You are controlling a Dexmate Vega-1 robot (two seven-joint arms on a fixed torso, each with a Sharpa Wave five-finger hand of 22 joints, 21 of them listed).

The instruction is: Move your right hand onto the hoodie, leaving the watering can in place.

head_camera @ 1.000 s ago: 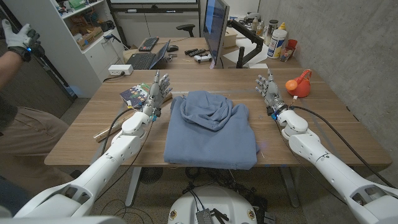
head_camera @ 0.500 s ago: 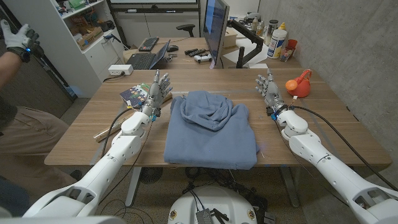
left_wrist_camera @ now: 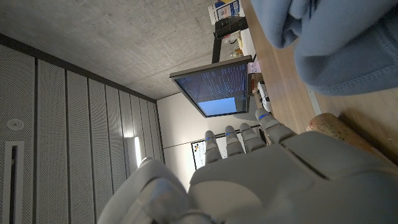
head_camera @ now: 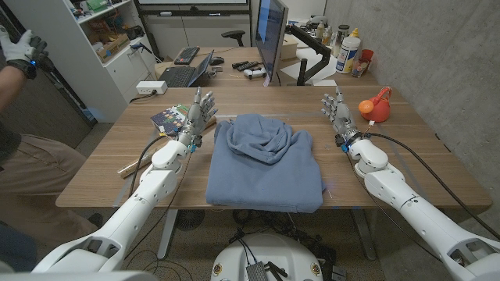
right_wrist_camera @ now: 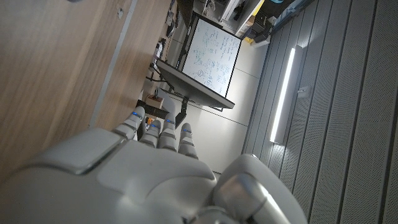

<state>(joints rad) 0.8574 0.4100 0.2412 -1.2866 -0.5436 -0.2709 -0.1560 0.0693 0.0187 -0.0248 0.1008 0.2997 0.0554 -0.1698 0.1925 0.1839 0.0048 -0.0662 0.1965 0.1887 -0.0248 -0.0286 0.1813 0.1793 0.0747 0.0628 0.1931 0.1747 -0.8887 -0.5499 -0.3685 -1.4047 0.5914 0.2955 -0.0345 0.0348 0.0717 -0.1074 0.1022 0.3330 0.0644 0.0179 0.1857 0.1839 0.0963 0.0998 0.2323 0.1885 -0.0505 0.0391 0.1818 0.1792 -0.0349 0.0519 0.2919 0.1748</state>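
Currently at start pose, reach not begun. Right hand at right of centre in the head view, held on edge well above the table, fingers extended and slightly apart, gripping nothing; parked well clear of the cloth. Blue hoodie folded at frame centre, hood toward the top, spread over the middle of the table, so a broad easy target. Orange watering can at upper right, just beyond the right hand on the side away from the hoodie; apart from the fingers, upright as far as can be told. Good layout for the job: required move goes toward frame centre, away from the can, so contact risk looks low unless the wrist or elbow swings outward. Left hand mirrored at left of centre, just beside the hoodie's edge, fingers likewise straight and apart, nothing held; appears idle, presumably kept out of the way. Colourful booklet just left of it. Next move likely: lift slightly, translate toward the hoodie, lower palm onto the fabric. Soft cloth, so gentle touchdown enough.
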